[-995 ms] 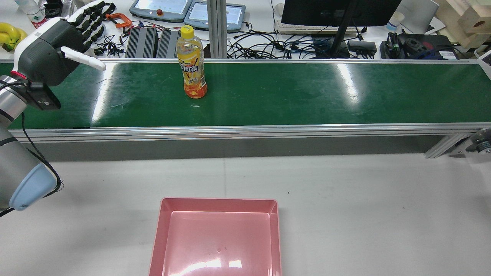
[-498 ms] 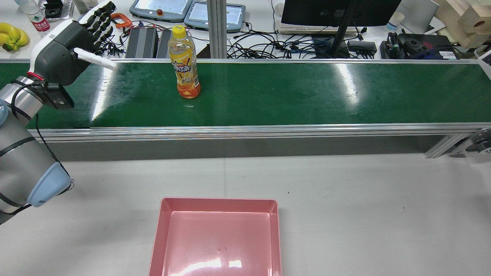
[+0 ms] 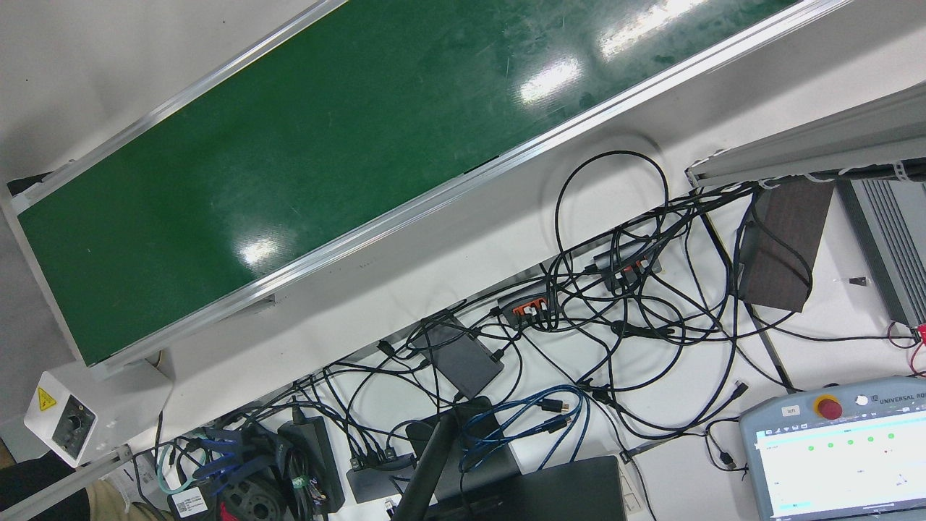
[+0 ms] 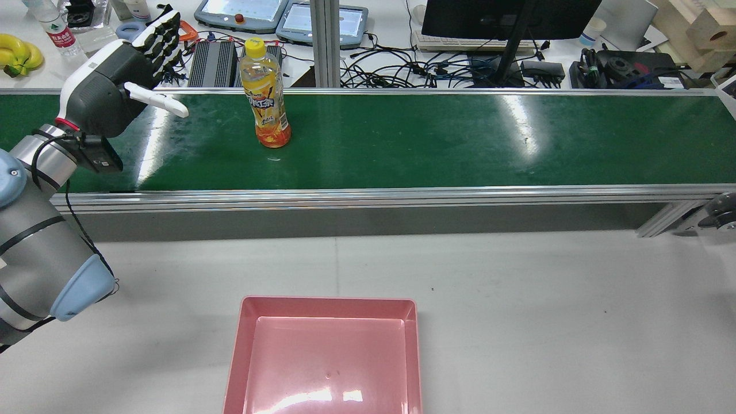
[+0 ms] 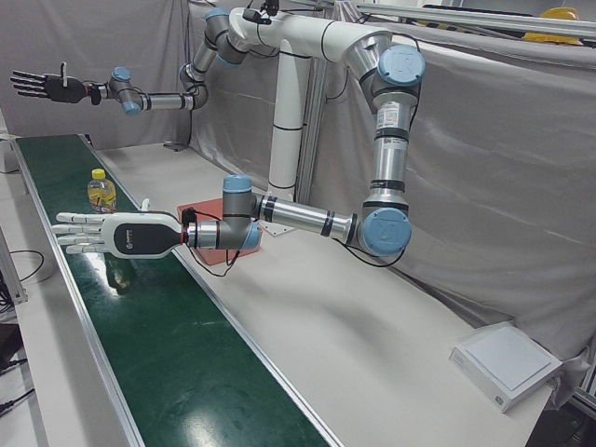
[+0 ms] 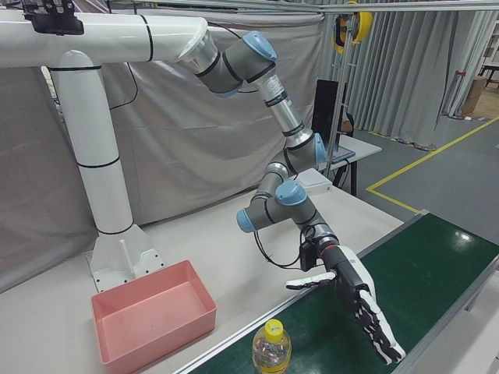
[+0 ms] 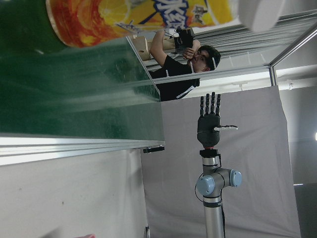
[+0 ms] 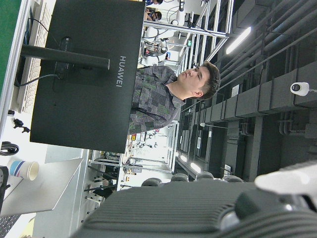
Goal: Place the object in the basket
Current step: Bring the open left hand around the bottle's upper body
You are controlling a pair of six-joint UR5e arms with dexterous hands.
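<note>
A yellow-capped bottle of orange drink stands upright on the green conveyor belt. It also shows in the left-front view, the right-front view and the left hand view. My left hand is open and empty, fingers spread, over the belt to the left of the bottle and apart from it; it also shows in the left-front view and the right-front view. My right hand is open and raised at the belt's far end. The pink basket sits empty on the white table.
Behind the belt is a cluttered bench with cables, teach pendants and a monitor. The belt's aluminium rail runs between belt and table. Bananas lie at the far left.
The bottle has travelled left along the belt. My left hand has moved right and slightly forward, closing the gap to the bottle, still open.
</note>
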